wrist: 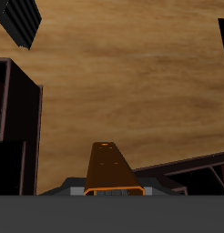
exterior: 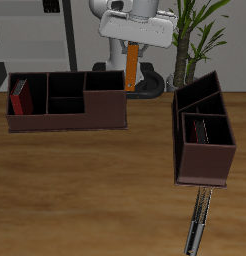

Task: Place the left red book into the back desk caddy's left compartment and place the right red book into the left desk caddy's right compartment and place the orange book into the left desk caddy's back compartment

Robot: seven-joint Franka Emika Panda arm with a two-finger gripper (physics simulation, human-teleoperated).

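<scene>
So the gripper [exterior: 130, 42] is up high near the robot's base with the orange book [exterior: 130, 68] clamped between its fingers, hanging down spine-vertical over the table's [exterior: 85, 190] back part; wrist view shows the same book [wrist: 109, 168] sticking out from the jaws; back desk caddy [exterior: 65, 100] has a red book [exterior: 21, 97] standing in its end compartment; right desk caddy [exterior: 203, 135] has the other red book [exterior: 202, 130] in its big low square cell; a thin striped book [exterior: 199, 222] lies near the front edge.
</scene>
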